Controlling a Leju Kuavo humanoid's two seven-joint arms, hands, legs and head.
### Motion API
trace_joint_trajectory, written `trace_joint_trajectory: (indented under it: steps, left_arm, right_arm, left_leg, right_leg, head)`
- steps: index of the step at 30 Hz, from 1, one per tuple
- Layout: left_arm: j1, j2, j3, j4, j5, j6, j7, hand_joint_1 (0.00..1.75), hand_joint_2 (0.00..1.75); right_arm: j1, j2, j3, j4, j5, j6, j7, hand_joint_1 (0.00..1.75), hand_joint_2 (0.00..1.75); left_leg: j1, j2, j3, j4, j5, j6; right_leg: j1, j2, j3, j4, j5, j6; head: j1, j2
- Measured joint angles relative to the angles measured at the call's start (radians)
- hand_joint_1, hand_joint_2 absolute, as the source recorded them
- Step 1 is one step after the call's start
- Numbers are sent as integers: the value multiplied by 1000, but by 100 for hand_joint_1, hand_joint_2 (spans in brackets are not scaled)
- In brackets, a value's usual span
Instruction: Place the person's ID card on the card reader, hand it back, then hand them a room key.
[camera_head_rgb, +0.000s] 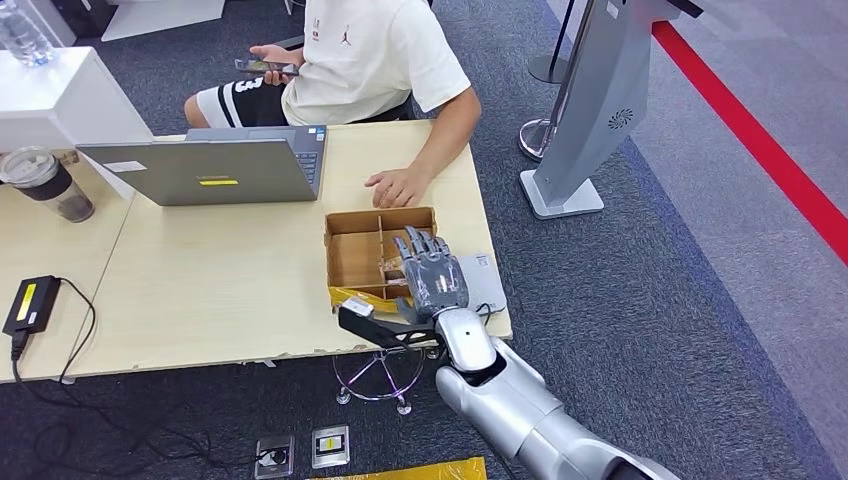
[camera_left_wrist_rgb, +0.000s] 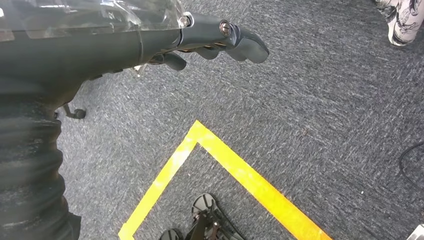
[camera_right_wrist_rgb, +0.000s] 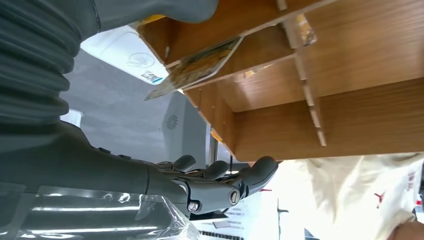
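- Fingers (camera_right_wrist_rgb: 250, 175) of my right hand (camera_head_rgb: 432, 275) are stretched out and spread, well apart from the thumb (camera_right_wrist_rgb: 150, 10), and they hold nothing; the hand hangs over the near part of the divided cardboard box (camera_head_rgb: 345, 225).
- My left hand (camera_left_wrist_rgb: 220, 40) hangs over the floor, fingers loosely extended and holding nothing, so it has no part in this step.
- A printed card (camera_right_wrist_rgb: 200, 65) leans on a divider in the box's near compartment, one corner sticking out past the wall, close to my thumb. I cannot tell whether the thumb touches it.
- I judge this card to be the room key and picking it up to be the step in hand, though its print is too small to read.
- To do it well, I should bring thumb and fingers in on either side of the jutting corner, since that free edge is the easiest part to pinch.
- I should close gently: the card is thin and tilted, and a push could tip it flat into the compartment.
- I should keep my fingertips off the dividers so that the light box does not slide on the table (camera_head_rgb: 220, 280).
- The grey card reader (camera_head_rgb: 487, 280) lies just beside the box, under my wrist, so I should lift straight up before swinging.
- The person's hand (camera_head_rgb: 398, 187) rests on the table beyond the box, and that is where the card should go.
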Motion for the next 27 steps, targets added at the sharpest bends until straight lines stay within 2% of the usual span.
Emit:
trace_joint_trajectory:
  steps: [6, 11, 14, 17, 18, 22, 27]
  left_arm:
    - [0, 2, -8, 0, 0, -7, 0, 0, 175]
    - [0, 5, -10, 0, 0, -9, 0, 0, 175]
    - [0, 6, -14, 0, 0, -14, 0, 0, 175]
    - [0, 8, -16, 0, 0, -19, 0, 0, 175]
    - [0, 8, -17, 0, 0, -20, 0, 0, 175]
    - [0, 10, -22, 0, 0, -25, 0, 0, 175]
    - [0, 11, -27, 0, 10, -26, 0, 0, 175]
  right_arm:
    - [0, -14, -6, 15, -2, 0, 5, 40, 175]
    - [0, -22, -13, 26, -3, 0, 6, 53, 175]
    - [0, -26, -15, 32, -7, 0, 8, 82, 175]
    - [0, -30, -21, 33, -12, 0, 6, 137, 175]
    - [0, -31, -22, 33, -13, 0, 4, 149, 175]
    - [0, -32, -25, 35, -17, 0, -4, 154, 175]
    - [2, -32, -29, 36, -21, 0, -12, 146, 175]
  left_leg:
    - [0, 0, 0, 0, 0, 0]
    - [0, 0, 0, 0, 0, 0]
    - [0, 0, 0, 0, 0, 0]
    - [0, 0, 0, 0, 0, 0]
    - [0, 0, 0, 0, 0, 0]
    - [0, 0, 0, 0, 0, 0]
    - [0, 0, 0, 0, 0, 0]
  right_leg:
    - [0, 0, 0, 0, 0, 0]
    - [0, 0, 0, 0, 0, 0]
    - [0, 0, 0, 0, 0, 0]
    - [0, 0, 0, 0, 0, 0]
    - [0, 0, 0, 0, 0, 0]
    - [0, 0, 0, 0, 0, 0]
    - [0, 0, 0, 0, 0, 0]
  head:
    - [0, 0]
    - [0, 0]
    - [0, 0]
    - [0, 0]
    - [0, 0]
    - [0, 0]
    - [0, 0]
